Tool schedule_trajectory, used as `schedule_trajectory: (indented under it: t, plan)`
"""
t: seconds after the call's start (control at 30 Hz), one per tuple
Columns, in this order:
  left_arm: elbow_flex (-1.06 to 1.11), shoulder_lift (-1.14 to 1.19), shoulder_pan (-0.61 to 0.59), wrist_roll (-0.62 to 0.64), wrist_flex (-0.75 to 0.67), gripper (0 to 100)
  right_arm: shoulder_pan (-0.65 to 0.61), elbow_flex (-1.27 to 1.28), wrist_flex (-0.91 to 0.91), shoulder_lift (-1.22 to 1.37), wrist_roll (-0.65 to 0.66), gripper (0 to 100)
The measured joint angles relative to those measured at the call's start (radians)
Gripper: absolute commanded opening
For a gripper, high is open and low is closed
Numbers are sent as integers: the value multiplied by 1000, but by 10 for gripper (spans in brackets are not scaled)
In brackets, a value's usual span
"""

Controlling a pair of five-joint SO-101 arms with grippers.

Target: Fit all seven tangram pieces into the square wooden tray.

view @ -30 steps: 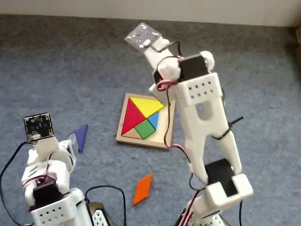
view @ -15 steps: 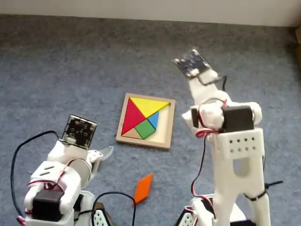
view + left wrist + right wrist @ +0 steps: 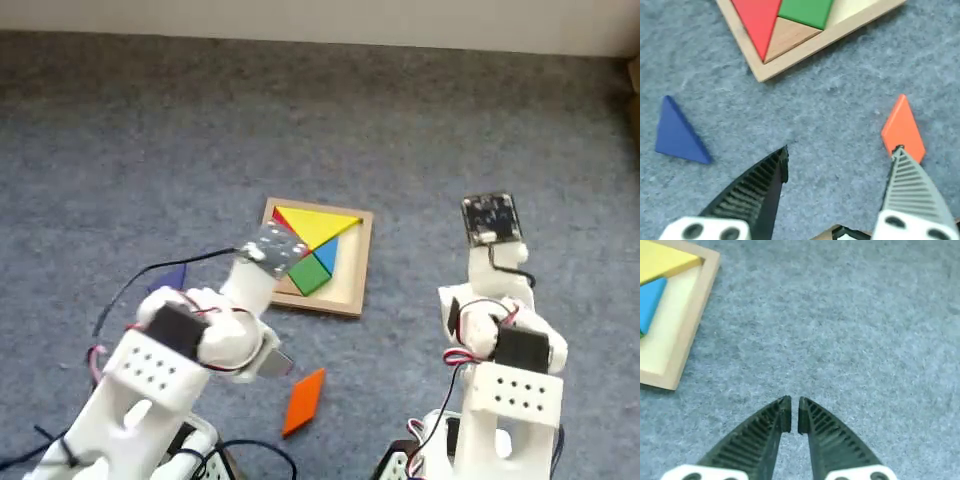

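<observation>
Both arms had shifted over the last second. The right one had pulled back off the tray and folded down to its own side, and the left one had swung in from the far left toward the middle of the carpet (image 3: 150,130).

I had the left claw (image 3: 840,150) spread wide and holding nothing. The orange parallelogram (image 3: 902,130) lay flat just off the tip of its pale finger (image 3: 905,185), though I could not tell whether they touched. The dark blue triangle (image 3: 677,135) lay well out past the black finger (image 3: 760,185), on the opposite side from the orange piece. Straight ahead of the claw, beyond both loose pieces, sat a corner of the square wooden tray (image 3: 840,32).

My right claw (image 3: 794,405) was all but closed, with only a thin slit between the tips, and it gripped nothing. It hung over bare carpet, with the tray's edge ahead and off to one side.

Five pieces were seated in the tray: a red triangle (image 3: 760,17), a yellow triangle (image 3: 320,225), a green square (image 3: 807,7), a small light blue triangle (image 3: 649,300), and a tan wooden triangle (image 3: 787,37) in the corner nearest the left claw. They lay flush, edge to edge. A pale band of tray floor stayed uncovered on the side nearest the right claw.
</observation>
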Motion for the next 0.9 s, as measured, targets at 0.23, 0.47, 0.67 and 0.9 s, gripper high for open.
schedule_trajectory:
  t: [0.23, 0.47, 0.67, 0.9]
  plan:
    - [-3, 262, 132, 132, -115, 316, 64, 180, -98, -91, -15, 37]
    - [-12, 443, 281, 250, -218, 316, 101, 210, -118, -98, -15, 37]
    - [-31, 626, 327, 282, -299, 258, 109, 210, -121, -98, -15, 37]
    - [-161, 783, 338, 285, -269, 171, 118, 210, -121, -98, -15, 37]
